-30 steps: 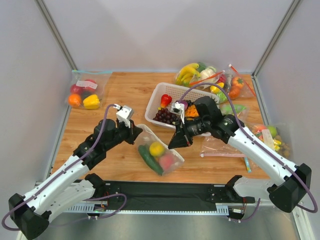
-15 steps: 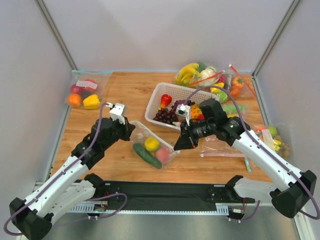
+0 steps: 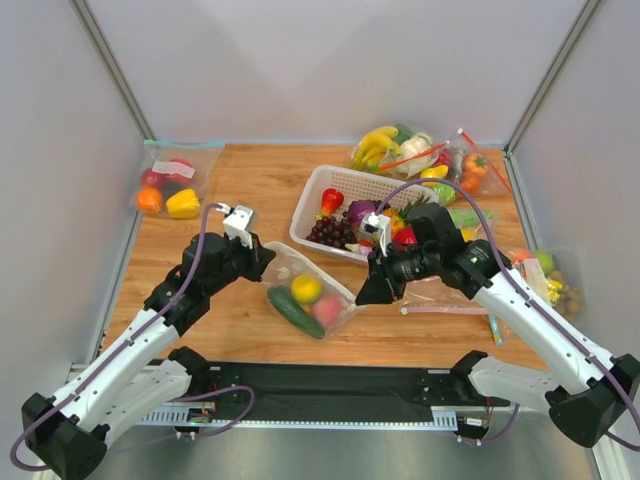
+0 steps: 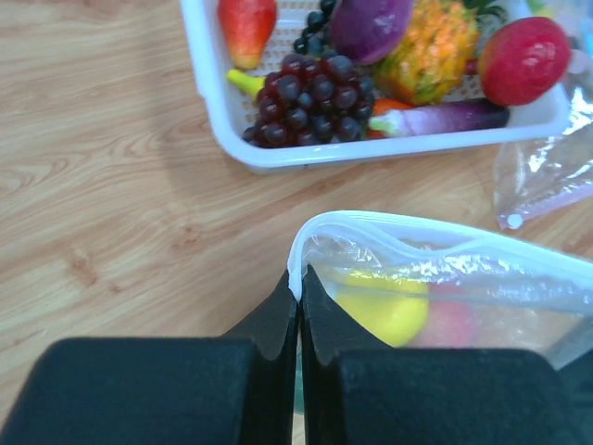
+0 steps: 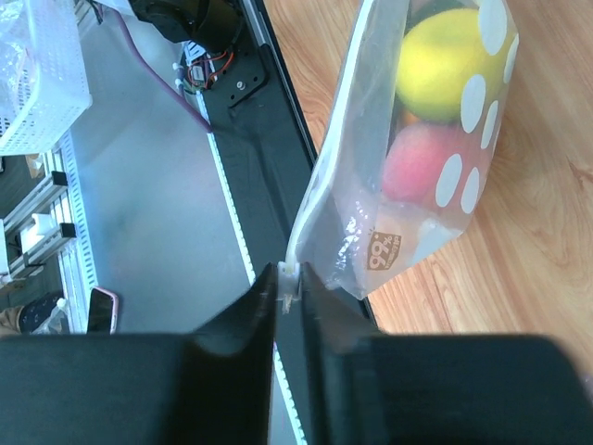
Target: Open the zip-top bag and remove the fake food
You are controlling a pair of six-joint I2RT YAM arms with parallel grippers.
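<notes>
Now two arms are pulling a dotted bag taut

Pressed together, the left jaws are pinching one end of the rim of the clear soft-plastic zip-top bag with whitish dots. The right jaws are nipping the opposite end, so the bag is stretching between them over the near middle of the wooden counter. A dark green plastic cucumber, a yellow round fruit and a pink peach are sitting inside it. Just behind, a white slotted plastic basket is holding purple grapes and red fruits. Another clear filled bag is lying at the far-left corner.
</notes>
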